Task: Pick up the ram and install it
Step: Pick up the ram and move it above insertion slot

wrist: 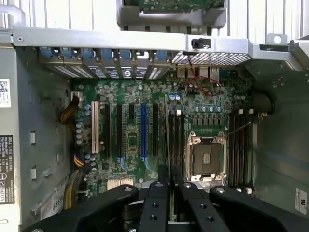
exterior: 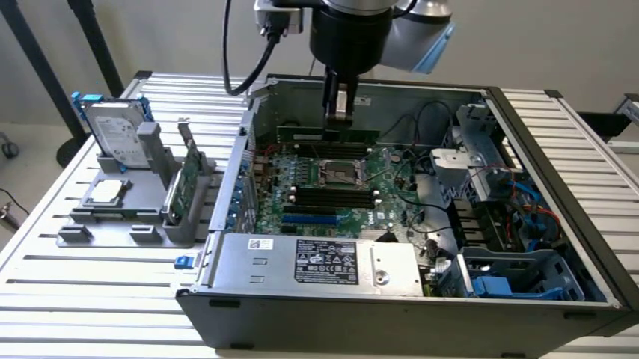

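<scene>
Obs.: the tool (exterior: 337,118) is clenched on the ram (exterior: 299,135), gripping it near mid-length by its top edge. The stick hangs level inside the open computer case (exterior: 399,93), above the motherboard (exterior: 289,168), not seated. In the wrist view it shows edge-on and runs parallel to the black memory slots (exterior: 334,198). I cannot tell which slot it sits over. The case stands on the slatted counter (exterior: 100,284).

Risks, judged from this pose:
- Lateral offset. The slots lie close together beside the empty CPU socket (exterior: 340,172). A small sideways error would land the card edge on a slot wall, or on the socket's exposed contacts.
- Pivot in the grip. It is a single narrow pinch at the middle, so if one end touches first the stick could rock and go in crooked, one end seated and the other proud.
- Notch and latches. I cannot see the key orientation or whether the end clips are open. If either is wrong the ram will jam, and pressing on could flex the board.
- Loose wires (exterior: 399,168) lie near the socket, at the exterior view's right. One could snag under the stick's end.
</scene>
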Controlling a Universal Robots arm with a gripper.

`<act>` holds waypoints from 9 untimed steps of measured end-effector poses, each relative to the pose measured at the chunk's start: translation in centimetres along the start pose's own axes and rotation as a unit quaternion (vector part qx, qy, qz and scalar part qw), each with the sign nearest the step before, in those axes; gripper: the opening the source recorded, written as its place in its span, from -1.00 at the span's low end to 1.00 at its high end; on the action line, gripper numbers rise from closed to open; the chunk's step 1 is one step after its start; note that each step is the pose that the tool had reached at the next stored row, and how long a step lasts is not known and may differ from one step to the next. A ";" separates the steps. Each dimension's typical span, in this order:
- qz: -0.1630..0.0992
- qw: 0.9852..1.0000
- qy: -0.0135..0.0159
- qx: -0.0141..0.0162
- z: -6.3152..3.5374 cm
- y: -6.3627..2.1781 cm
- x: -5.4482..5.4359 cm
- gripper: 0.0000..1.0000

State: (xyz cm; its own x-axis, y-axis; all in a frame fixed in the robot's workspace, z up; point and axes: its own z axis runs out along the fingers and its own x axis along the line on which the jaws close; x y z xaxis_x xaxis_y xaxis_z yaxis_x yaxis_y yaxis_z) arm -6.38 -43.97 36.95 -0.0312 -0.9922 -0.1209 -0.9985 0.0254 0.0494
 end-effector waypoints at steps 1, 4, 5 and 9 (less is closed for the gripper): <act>0.000 1.000 0.001 0.000 0.18 -0.10 -0.4 -0.73; 0.000 1.000 0.003 0.000 0.71 -0.39 -1.8 -0.73; 0.000 1.000 0.004 0.000 0.89 -0.49 -2.2 -0.73; 0.000 1.000 0.007 0.000 1.61 -0.86 -3.6 -0.73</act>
State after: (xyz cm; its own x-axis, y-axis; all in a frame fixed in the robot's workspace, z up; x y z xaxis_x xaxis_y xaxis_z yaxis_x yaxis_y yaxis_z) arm -5.48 -40.17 35.75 -0.0313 -0.9938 -0.1069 -0.9985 0.0262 0.0490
